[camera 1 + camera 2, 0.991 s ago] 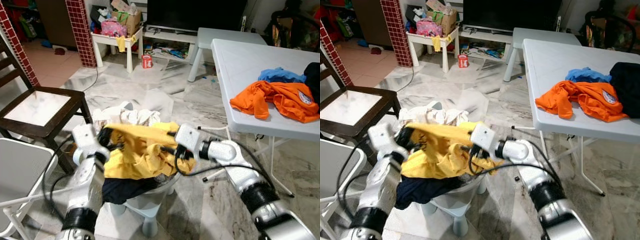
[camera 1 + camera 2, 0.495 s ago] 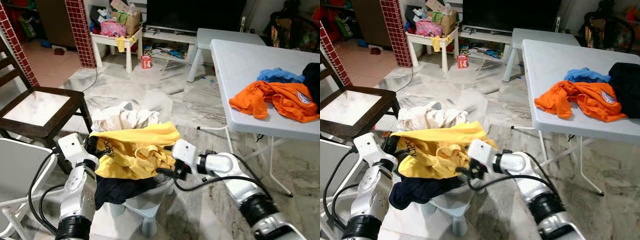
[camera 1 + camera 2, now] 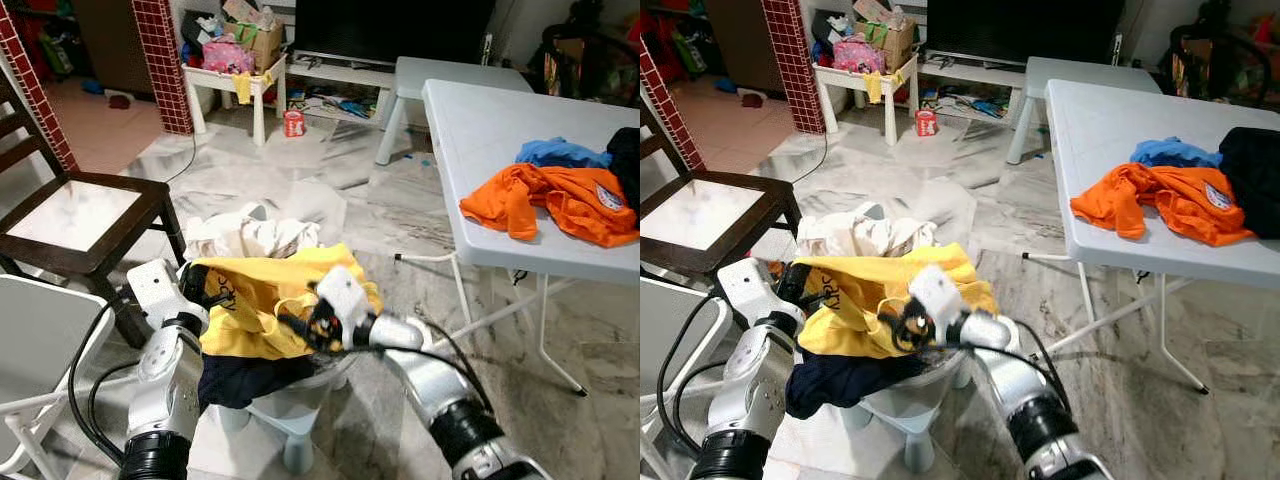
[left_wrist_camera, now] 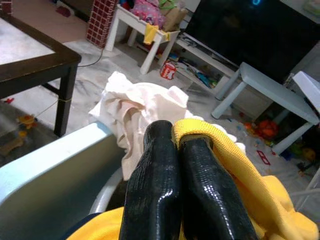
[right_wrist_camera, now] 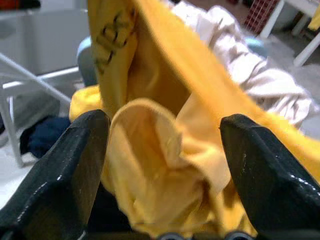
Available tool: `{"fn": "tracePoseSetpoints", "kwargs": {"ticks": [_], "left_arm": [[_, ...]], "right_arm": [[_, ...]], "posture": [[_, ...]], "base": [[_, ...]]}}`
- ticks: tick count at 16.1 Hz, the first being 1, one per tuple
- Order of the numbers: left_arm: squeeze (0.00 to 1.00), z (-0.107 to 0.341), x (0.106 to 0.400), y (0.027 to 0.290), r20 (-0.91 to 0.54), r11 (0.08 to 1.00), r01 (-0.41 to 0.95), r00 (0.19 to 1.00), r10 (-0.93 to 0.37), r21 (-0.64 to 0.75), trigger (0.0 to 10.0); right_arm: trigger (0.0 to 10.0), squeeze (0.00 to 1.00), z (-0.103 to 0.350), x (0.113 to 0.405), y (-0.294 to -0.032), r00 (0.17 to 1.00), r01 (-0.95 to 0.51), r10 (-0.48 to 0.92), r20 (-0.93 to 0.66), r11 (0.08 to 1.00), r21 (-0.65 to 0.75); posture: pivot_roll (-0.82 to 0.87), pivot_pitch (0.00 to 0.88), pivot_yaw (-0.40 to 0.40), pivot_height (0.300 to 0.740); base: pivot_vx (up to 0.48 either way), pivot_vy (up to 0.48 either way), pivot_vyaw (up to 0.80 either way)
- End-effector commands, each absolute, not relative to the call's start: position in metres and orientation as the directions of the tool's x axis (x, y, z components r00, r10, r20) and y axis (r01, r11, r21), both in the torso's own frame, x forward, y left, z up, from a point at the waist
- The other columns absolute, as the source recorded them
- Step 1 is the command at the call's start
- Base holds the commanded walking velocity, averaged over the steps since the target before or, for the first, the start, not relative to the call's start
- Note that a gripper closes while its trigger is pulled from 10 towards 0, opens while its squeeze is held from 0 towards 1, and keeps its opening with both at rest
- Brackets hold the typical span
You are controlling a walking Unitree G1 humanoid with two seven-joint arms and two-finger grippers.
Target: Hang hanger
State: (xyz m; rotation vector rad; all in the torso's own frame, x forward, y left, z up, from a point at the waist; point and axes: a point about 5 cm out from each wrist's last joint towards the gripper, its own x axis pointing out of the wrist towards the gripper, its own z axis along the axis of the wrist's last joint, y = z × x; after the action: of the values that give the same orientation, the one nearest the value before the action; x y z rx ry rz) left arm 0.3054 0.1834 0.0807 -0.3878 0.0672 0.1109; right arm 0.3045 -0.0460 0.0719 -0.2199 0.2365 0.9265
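Hanger was nowhere I could make out; what I had was the yellow shirt (image 3: 262, 300), draped over the clothes heap on the pale basket (image 3: 290, 405). On my left, my left hand (image 4: 172, 145) was clamped tight on the shirt's folded edge, fingers pressed together, white cloth (image 4: 137, 107) just beyond. The shirt ran from that grip across toward my right. There, my right hand (image 5: 165, 145) stood wide open, the yellow bunch right between its fingers (image 5: 75, 160), so that hand was nearest the loose end. Orange clothes (image 3: 545, 200) lay well apart on the worktop (image 3: 490, 120).
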Motion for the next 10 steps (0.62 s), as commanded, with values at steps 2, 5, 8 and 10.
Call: {"fn": "tracePoseSetpoints", "kwargs": {"ticks": [2, 5, 8, 10], "left_arm": [[0.0, 0.088, 0.307, 0.182, -0.065, 0.922, -0.095, 0.995, 0.076, -0.377, 0.0], [0.0, 0.091, 0.308, 0.181, -0.059, 0.922, -0.08, 0.996, 0.062, -0.378, 0.0], [0.0, 0.092, 0.307, 0.174, -0.055, 0.924, -0.049, 0.998, 0.03, -0.379, 0.0], [0.0, 0.094, 0.306, 0.169, -0.046, 0.926, -0.015, 0.999, -0.003, -0.377, 0.0]], "right_arm": [[10.0, 0.0, 0.069, 0.31, -0.05, 0.59, -0.799, 0.737, -0.33, 0.592, -0.105], [10.0, 0.0, 0.07, 0.315, -0.051, 0.613, -0.789, 0.717, -0.331, 0.579, -0.208], [10.0, 0.0, 0.076, 0.321, -0.039, 0.594, -0.804, 0.737, -0.322, 0.522, -0.287], [10.0, 0.0, 0.075, 0.32, -0.03, 0.579, -0.812, 0.746, -0.33, 0.49, -0.318]], "posture": [[0.05, 0.0, -0.06, 0.74], [0.05, 0.0, -0.06, 0.74], [0.05, 0.0, -0.061, 0.74], [0.06, 0.0, -0.066, 0.74]], "base": [[0.0, 0.0, 0.0], [0.0, 0.0, 0.0], [0.0, 0.0, 0.0], [0.0, 0.0, 0.0]]}}
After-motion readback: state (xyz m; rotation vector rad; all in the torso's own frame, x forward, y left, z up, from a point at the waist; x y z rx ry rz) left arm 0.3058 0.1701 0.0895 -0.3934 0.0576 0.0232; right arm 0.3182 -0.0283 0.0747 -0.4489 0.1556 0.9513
